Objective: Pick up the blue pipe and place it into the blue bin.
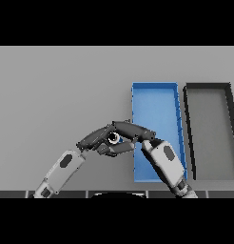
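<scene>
Blue pipe [116, 138] just left of the blue bin [155, 86], almost hidden between two hands. Right hand [133, 129] curled round it from above. Left hand [97, 138] touching too; grip cannot be told. Probably light, hard, smooth. Best held round the middle.

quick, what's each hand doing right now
Left hand: fingers touching the blue pipe, beside the right hand.
Right hand: curled round the blue pipe, at the blue bin's left edge.
</scene>
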Available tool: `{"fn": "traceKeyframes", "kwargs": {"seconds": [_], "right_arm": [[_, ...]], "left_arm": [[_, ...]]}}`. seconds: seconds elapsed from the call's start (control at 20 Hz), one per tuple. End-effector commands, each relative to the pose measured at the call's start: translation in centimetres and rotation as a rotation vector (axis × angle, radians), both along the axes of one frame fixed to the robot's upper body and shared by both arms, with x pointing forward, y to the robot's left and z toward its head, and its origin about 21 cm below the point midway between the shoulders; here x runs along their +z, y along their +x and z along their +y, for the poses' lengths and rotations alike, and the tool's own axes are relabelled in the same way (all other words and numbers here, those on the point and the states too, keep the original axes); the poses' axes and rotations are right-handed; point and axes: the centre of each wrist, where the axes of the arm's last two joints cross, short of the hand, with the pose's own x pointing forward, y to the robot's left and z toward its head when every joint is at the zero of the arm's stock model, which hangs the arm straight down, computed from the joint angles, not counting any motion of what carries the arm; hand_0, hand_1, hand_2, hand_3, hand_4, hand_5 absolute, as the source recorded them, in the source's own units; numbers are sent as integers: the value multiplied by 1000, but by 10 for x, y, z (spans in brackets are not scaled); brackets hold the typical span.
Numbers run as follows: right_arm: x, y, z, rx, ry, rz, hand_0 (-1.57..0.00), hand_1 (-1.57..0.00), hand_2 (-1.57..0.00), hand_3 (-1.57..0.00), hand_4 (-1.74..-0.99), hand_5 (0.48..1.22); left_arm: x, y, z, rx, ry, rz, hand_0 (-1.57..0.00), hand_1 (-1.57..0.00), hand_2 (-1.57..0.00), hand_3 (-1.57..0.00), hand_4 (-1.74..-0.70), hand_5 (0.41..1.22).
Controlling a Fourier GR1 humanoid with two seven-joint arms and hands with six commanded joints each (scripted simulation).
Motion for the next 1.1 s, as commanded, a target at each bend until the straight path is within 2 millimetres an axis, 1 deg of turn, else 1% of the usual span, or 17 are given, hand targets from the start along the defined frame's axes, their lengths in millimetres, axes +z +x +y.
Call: {"fn": "traceKeyframes", "kwargs": {"seconds": [0.0, 0.05, 0.15, 0.2, 0.25, 0.35, 0.4, 0.5, 0.6, 0.65, 0.75, 0.8, 0.9, 1.0, 1.05], "right_arm": [[1, -1, 1, -6, 12, 15, -1570, -1570, -1570, -1570, -1488, 1220], [5, 0, -1, -13, 12, 24, -1571, -1571, -1571, -1570, -1489, 1220], [11, 1, -2, -8, 32, 80, -1571, -1571, -1571, -1571, -1491, 1221], [21, 2, -2, -3, 37, 93, -1571, -1571, -1571, -1571, -1541, 1221], [27, 3, -5, -1, 42, 113, -1571, -1571, -1571, -1571, -1581, 1221], [44, 9, -13, -4, 73, 165, -1571, -1571, -1571, -1571, -1639, 1221], [53, 8, -14, -3, 94, 192, -1571, -1571, -1571, -1571, -1659, 1221], [82, 13, -24, -19, 149, 223, -1571, -1571, -1571, -1571, -1689, 1171], [115, 17, -31, -14, 230, 212, -1571, -1571, -1571, -1571, -1707, 1141], [132, 22, -37, -41, 262, 159, -1571, -1571, -1571, -1571, -1714, 1134], [154, 33, -45, -109, 292, 121, -1571, -1571, -1571, -1571, -1724, 1117], [160, 37, -47, -145, 308, 122, -1571, -1571, -1571, -1571, -1727, 1113], [174, 55, -58, -272, 314, 99, -1571, -1571, -1571, -1571, -1732, 1117], [173, 74, -76, -405, 314, 133, -1571, -1571, -1571, -1571, -1735, 1131], [165, 83, -88, -470, 289, 136, -1571, -1571, -1571, -1571, -1736, 1135]], "left_arm": [[-2, -1, 2, 8, 3, 0, -20, -19, -17, -18, -897, 569], [-1, 1, 1, 11, 11, 7, -16, -15, -13, -14, -896, 562], [-4, -4, 0, 9, 14, 22, -10, -9, -8, -9, -901, 548], [-6, -6, 0, 9, 28, 30, -8, -7, -6, -7, -906, 541], [-7, -7, -1, 18, 24, 39, -6, -5, -5, -5, -911, 534], [-4, -6, 0, 16, 23, 48, -3, -3, -3, -3, -915, 514], [-3, -5, -3, 15, 27, 49, -3, -2, -2, -2, -915, 507], [-6, -8, 0, 4, 26, 55, -1, -1, -1, -1, -920, 503], [-2, -9, -1, 9, 31, 49, 0, 0, 0, 0, -917, 503], [1, -8, -1, 9, 28, 47, 0, 0, 0, 0, -915, 503], [-3, -9, -2, 1, 31, 38, 0, 0, 0, 0, -908, 502], [-2, -12, 2, -6, 20, 28, 0, 0, 1, 0, -907, 499], [-4, -12, 3, 0, 21, 46, 1, 1, 1, 1, -906, 492], [-4, -12, 6, 0, 22, 51, 1, 1, 1, 1, -907, 491], [-3, -11, 7, 6, 21, 48, 1, 1, 1, 1, -911, 490]]}}
